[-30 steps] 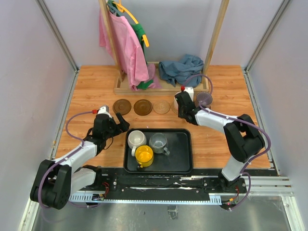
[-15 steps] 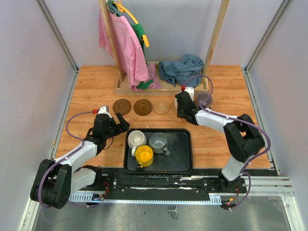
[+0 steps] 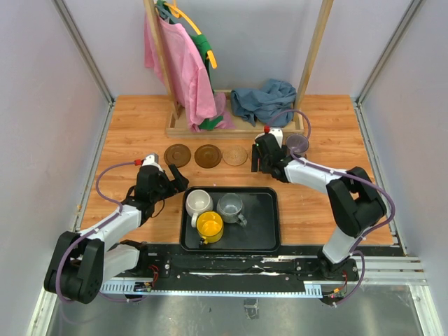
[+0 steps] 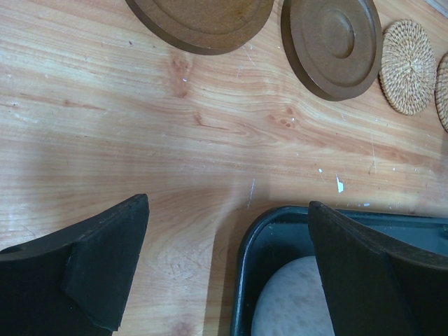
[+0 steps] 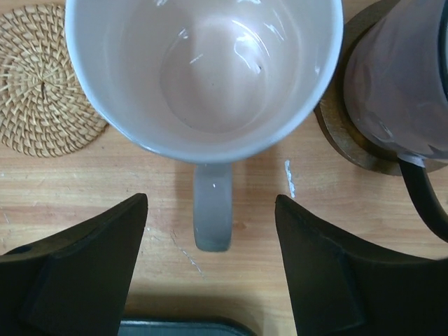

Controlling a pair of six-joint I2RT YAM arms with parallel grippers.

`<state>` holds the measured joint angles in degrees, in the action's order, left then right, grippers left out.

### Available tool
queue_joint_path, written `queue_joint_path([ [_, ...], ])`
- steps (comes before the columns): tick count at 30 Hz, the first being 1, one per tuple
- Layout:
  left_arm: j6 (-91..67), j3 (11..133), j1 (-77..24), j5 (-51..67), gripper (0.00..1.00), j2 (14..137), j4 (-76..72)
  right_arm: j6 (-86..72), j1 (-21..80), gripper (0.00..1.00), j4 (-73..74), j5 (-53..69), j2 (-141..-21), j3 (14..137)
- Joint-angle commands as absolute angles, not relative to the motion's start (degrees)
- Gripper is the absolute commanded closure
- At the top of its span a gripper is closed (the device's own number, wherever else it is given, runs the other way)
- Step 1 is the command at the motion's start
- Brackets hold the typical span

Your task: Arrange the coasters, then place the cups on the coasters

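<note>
The left gripper (image 3: 176, 182) is seen at the left, low over the wooden table (image 3: 133, 140), just beside the black tray (image 3: 266, 210). Its jaws are spread wide and nothing is held between them. Beyond it, a row of coasters is laid out: two dark brown coasters (image 3: 177, 154) at the left, then a tan woven coaster (image 3: 235, 155). In the tray, three cups are grouped toward the left: the white cup (image 3: 198, 202), the grey cup (image 3: 229, 206) and, nearer the arms, the yellow cup (image 3: 209, 226).

To the right of the row, the right gripper (image 5: 210, 217) is held over the pale pink cup (image 5: 203, 70). Its fingers (image 5: 77, 266) are parted on either side of the cup's handle, apart from it (whatever lies under this cup is hidden). Rightmost, the purple cup (image 5: 392, 77) is set on another dark brown coaster (image 5: 343, 140).
</note>
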<state>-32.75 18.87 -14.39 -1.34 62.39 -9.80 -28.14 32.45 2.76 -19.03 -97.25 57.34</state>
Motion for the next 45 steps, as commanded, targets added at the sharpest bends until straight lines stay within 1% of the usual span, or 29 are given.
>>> queue_joint_path([
  [1, -31.91, 19.91, -14.69, -0.88, 0.0, 61.58, -11.16, -28.57, 33.39, 0.24, 6.28, -19.03, -92.65, 55.98],
  [9, -31.9, 19.9, -14.72, -0.7, 0.0, 60.52, -10.81, -26.85, 39.37, 0.2, 14.34, -19.52, -78.59, 55.36],
  [13, -31.99, 19.66, -14.7, -0.39, 0.0, 60.13, -10.9, -25.76, 43.53, 0.2, 17.33, -19.6, -71.36, 53.06],
  [21, -31.9, 19.68, -15.13, 0.4, 0.0, 58.51, -10.55, -22.89, 53.21, 0.21, 22.94, -14.65, -64.33, 46.44],
  [25, -32.16, 20.02, -16.82, -0.71, 0.0, 57.39, -9.63, -22.36, 58.01, 0.21, 23.23, -12.91, -63.36, 44.13],
  [33, -33.72, 20.05, -20.71, -2.78, 0.0, 54.63, -7.47, -23.92, 61.33, 0.24, 20.51, -7.11, -63.37, 41.9],
  [41, -33.92, 19.1, -20.92, -3.25, 0.0, 52.42, -5.89, -23.45, 62.96, 0.26, 18.4, -3.76, -67.89, 42.69],
  [45, -34.0, 18.65, -20.98, -3.11, 0.0, 52.24, -5.71, -23.38, 63.62, 0.3, 18.35, -3.92, -71.4, 44.07],
])
